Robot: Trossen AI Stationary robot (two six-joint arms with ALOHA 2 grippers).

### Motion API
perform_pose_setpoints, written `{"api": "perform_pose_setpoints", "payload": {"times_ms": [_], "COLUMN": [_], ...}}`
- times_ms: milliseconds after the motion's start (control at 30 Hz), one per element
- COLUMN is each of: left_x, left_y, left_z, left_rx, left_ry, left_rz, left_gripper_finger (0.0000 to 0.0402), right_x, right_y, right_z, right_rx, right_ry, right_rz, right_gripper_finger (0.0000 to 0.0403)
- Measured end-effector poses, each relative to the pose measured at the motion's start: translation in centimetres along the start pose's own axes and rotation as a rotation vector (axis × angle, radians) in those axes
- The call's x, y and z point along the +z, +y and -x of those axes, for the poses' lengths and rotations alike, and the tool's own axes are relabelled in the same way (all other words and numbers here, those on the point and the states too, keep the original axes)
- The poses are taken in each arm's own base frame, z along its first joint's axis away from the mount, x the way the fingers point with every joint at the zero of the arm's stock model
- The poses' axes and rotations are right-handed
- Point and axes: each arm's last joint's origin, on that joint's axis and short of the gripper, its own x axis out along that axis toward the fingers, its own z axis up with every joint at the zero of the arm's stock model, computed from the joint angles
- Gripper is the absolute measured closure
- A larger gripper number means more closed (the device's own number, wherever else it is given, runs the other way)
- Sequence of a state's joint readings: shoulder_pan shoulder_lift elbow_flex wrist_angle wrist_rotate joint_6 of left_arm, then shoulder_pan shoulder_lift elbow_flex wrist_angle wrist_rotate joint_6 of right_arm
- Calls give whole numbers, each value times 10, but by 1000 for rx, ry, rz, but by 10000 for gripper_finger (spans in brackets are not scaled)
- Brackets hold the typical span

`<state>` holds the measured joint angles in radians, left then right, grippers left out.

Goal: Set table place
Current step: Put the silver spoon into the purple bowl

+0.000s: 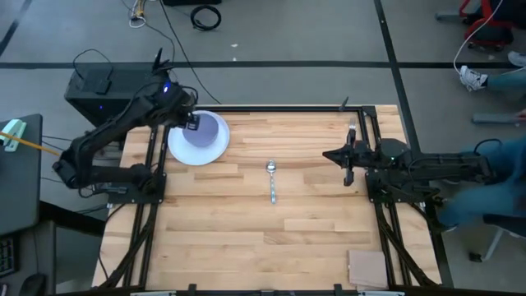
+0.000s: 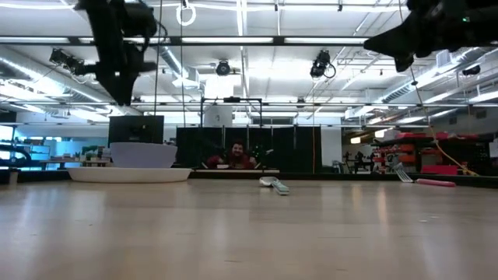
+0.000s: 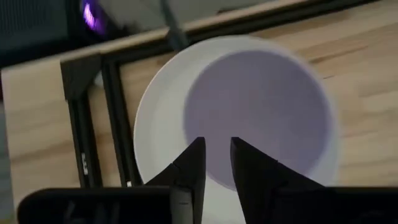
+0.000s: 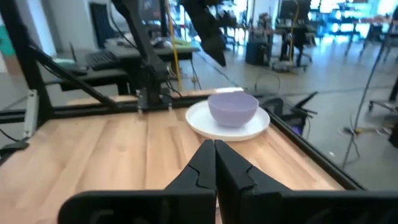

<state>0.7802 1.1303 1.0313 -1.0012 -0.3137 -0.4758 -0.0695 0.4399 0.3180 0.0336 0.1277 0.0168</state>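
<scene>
Left pincer (image 1: 192, 123) hovers above the lavender-blue bowl (image 1: 203, 131), its two fingers (image 3: 189, 168) parted by a narrow gap and holding nothing. Bowl sits inside the large white plate (image 1: 182, 151), which rests at the far left corner of the table (image 1: 271, 247), just beside the black rail. Silver spoon (image 1: 272, 181) lies alone near the table's middle, well apart from the plate. Right pincer (image 1: 330, 154) hangs in the air over the right side of the table, fingers pressed fully together, empty, pointing toward the plate and bowl. Tan square pad (image 1: 366, 268) lies at the near right corner. Across the room beyond the table, a person sits facing this way.
</scene>
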Motion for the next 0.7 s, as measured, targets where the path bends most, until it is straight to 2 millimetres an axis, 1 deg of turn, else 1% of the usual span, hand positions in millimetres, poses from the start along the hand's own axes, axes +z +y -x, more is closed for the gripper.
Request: {"api": "perform_pose_setpoints", "payload": {"times_ms": [167,233,333,433,533,700], "left_x": [-14,-20,-28,-35,-43,-59], "left_y": [-9,-12,-19,-27,-36,-51], "left_z": [28,37,47,55,61,66], "left_rx": [-84,-104,-109,-113,-144,-204], "left_ry": [-97,-131,-193,-243,-277,-320], "left_rz": [-75,-108,-159,-209,-257,-333], "left_gripper_finger": [324,323,324,329,335,342], "right_x": [16,17,14,11,7,5], "right_y": [3,4,6,9,15,33], "right_z": [-28,-43,-64,-85,-103,-131], "right_rx": [-53,-91,-129,-152,-157,-165], "right_ry": [143,221,346,423,481,544], "right_rz": [-15,-53,-113,-177,-194,-200], "right_gripper_finger": [402,402,402,402,402,403]}}
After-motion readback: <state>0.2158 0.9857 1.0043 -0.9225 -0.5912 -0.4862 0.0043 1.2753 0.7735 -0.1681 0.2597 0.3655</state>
